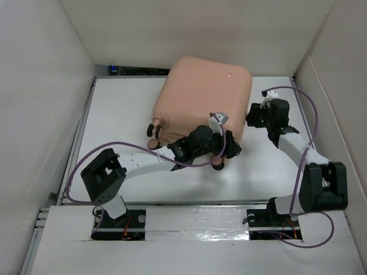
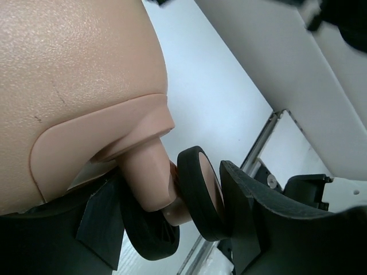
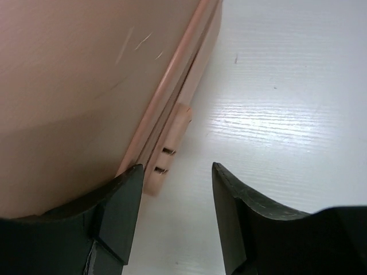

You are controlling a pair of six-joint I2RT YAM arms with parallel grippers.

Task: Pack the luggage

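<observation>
The luggage [image 1: 200,97] lies flat and shut toward 12 o'clock on the desk [image 1: 126,109]. The step in hand therefore looks like shifting or turning it rather than filling it.

The left claw [image 2: 171,179] straddles a wheel [image 2: 198,192] at the luggage's 5 o'clock corner, jaws partly apart. Whether they press the wheel I cannot tell.

The right claw [image 3: 178,172] stands wide at the 3 o'clock side, one finger against the shell and the other over the desk. A small peach tab [image 3: 172,137] sits just ahead of the gap (nothing is gripped).

Next, I judge, the left needs a sure pinch on the wheel and the right a square push on the side, since the smooth shell could slide.

The desk is white and glossy. Plain white walls [image 1: 51,86] close it in at 9, 12 and 3 o'clock.
</observation>
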